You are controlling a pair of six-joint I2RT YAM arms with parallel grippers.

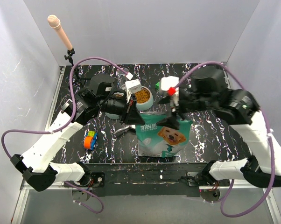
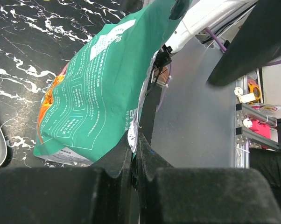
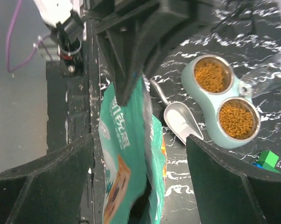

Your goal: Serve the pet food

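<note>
**Pet food sitting in both bowls**

The pet food, small orange-brown dry pellets, is lying in two loose, fairly level heaps. It is filling the pair of round metal bowls of a pale teal double feeder, which is standing on the dark marbled surface. From above, only one bowlful is showing; an arm is hiding the other.
</note>
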